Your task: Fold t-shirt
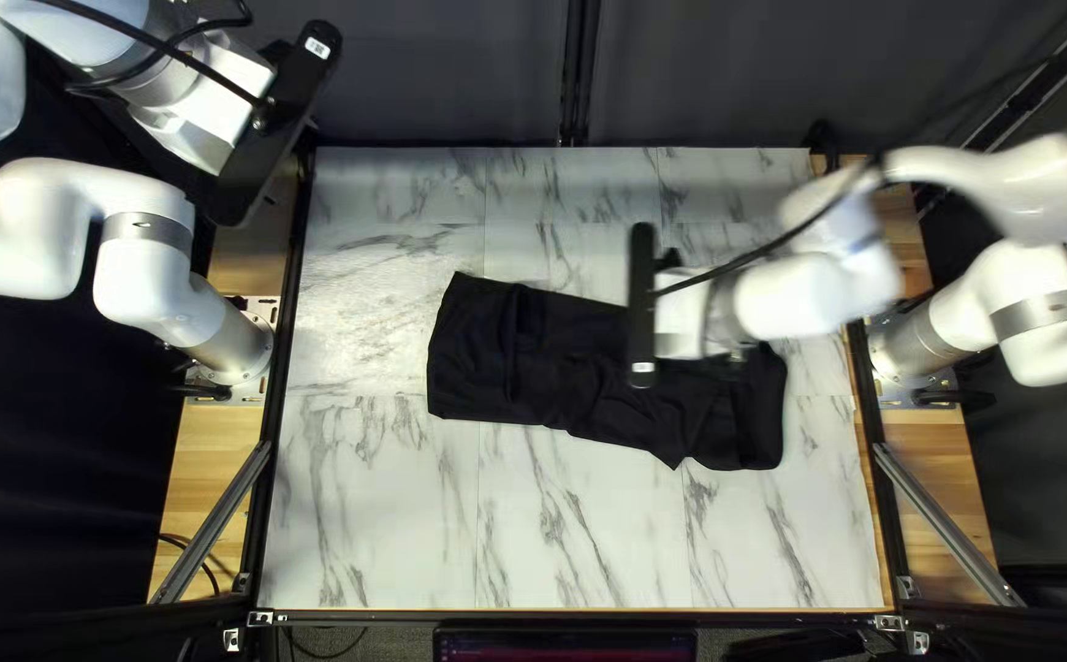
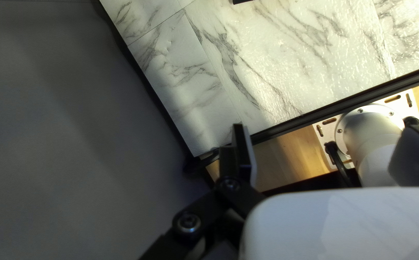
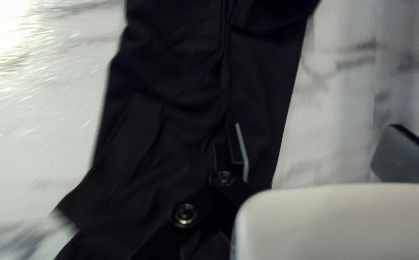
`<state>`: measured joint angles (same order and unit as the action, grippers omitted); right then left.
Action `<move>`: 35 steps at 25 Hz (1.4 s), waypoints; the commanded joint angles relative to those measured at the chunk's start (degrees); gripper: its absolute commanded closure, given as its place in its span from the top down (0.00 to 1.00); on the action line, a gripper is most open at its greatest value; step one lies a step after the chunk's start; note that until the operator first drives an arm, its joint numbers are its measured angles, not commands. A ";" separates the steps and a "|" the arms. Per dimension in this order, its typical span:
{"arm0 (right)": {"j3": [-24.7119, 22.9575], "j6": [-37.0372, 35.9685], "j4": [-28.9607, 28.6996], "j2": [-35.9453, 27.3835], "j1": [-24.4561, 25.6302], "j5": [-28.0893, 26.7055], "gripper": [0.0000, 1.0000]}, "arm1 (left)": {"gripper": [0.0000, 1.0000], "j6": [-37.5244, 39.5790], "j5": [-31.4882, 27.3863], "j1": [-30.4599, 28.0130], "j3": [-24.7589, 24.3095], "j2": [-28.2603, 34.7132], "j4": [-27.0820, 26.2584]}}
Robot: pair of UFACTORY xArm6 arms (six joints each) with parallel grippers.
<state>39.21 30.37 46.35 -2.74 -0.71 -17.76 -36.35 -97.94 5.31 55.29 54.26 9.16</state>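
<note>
I have bare marble on all sides of the black t-shirt (image 1: 484, 356), which lies in a long band across the middle of the table (image 1: 374, 503). My left gripper (image 1: 270, 135) is up by the far left corner, fingers wide apart, holding nothing. My right gripper (image 1: 641, 307), also spread wide and empty, is above the t-shirt, whose cloth runs beneath and ahead of it.

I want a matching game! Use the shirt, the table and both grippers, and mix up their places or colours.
1. Shirt
2. Table
3. Left gripper
4. Right gripper

A. Near the table's far left corner
B. Black, lying on the table
C. Over the shirt
D. White with grey streaks

Pairs: 1-B, 2-D, 3-A, 4-C
</note>
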 commanded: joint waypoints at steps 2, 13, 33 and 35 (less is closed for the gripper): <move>0.06 -0.05 0.13 0.11 0.05 0.19 1.00 | 1.00 0.00 0.00 0.00 0.00 0.00 0.00; 6.66 23.58 31.96 7.14 2.16 0.83 1.00 | 1.00 0.00 0.00 0.00 0.00 0.00 0.00; 18.65 -3.40 26.71 21.63 8.91 9.69 1.00 | 1.00 0.00 0.00 0.00 0.00 0.00 0.00; 18.89 -5.19 25.16 21.90 9.52 9.10 1.00 | 1.00 0.00 0.00 0.00 0.00 0.00 0.00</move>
<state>57.65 27.11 73.09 18.66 8.13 -8.16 -36.35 -97.94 5.31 55.29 54.26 9.16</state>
